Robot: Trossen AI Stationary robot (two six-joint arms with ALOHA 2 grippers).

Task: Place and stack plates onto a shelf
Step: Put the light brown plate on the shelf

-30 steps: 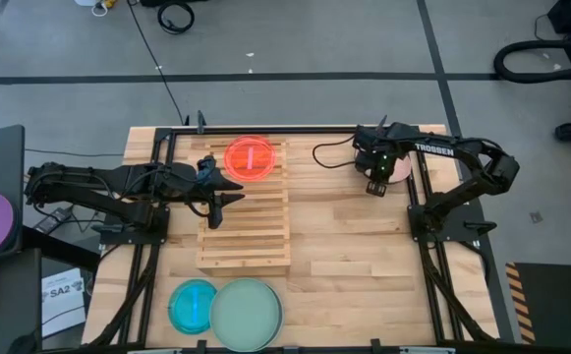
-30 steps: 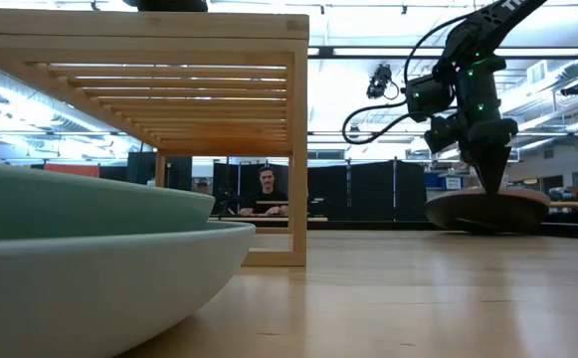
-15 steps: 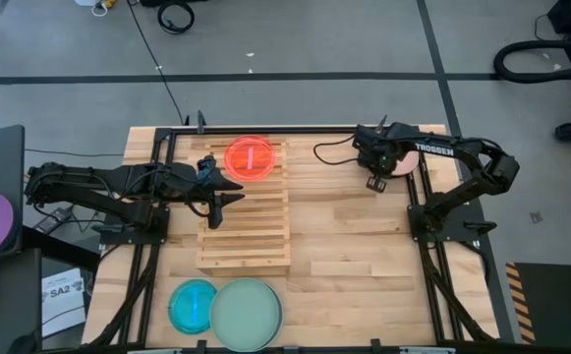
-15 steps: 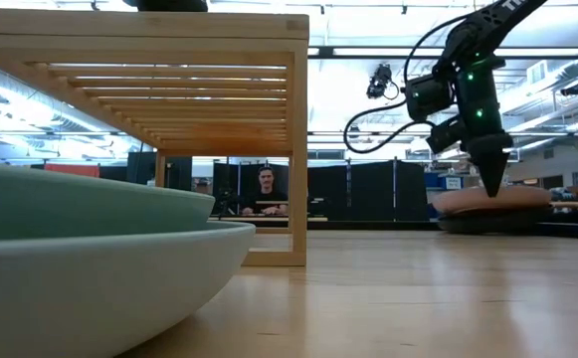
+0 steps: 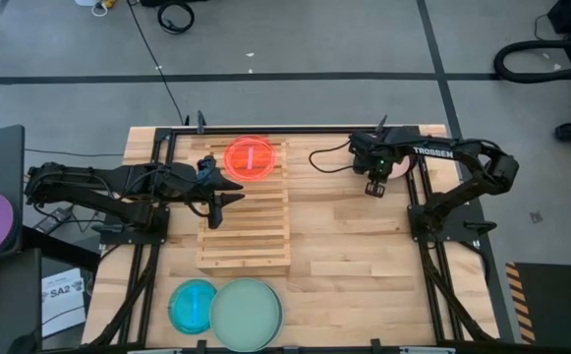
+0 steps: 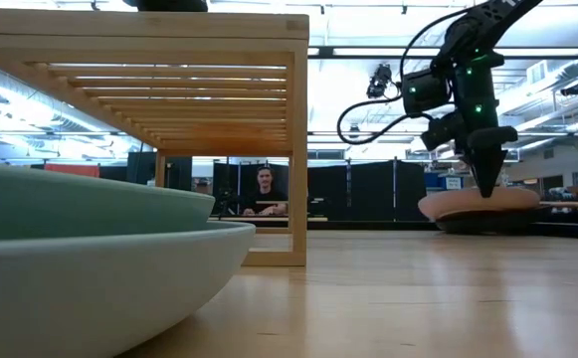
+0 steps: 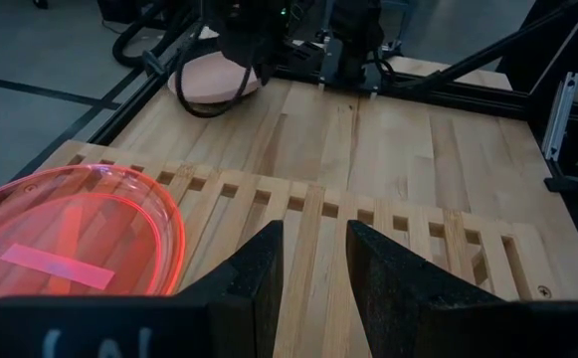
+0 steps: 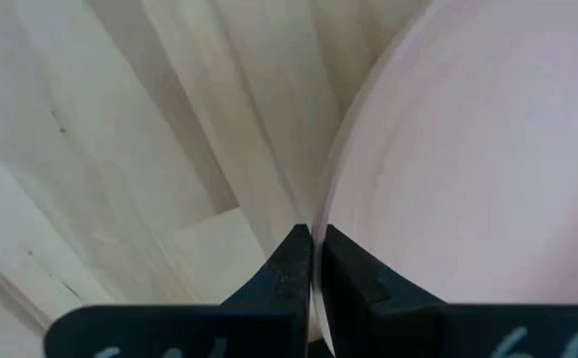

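The right gripper [image 5: 373,187] is pinching the rim of a whitish plate [image 6: 478,207] at the table's far right corner, fingers nearly closed on its thin edge. That grip is looking sketchy to me: the plate could slip or swing mid-carry. The shelf [image 5: 245,218] is holding just the red plate [image 5: 250,158]. The left gripper [image 5: 214,200] is hovering over the slats, part open and empty.
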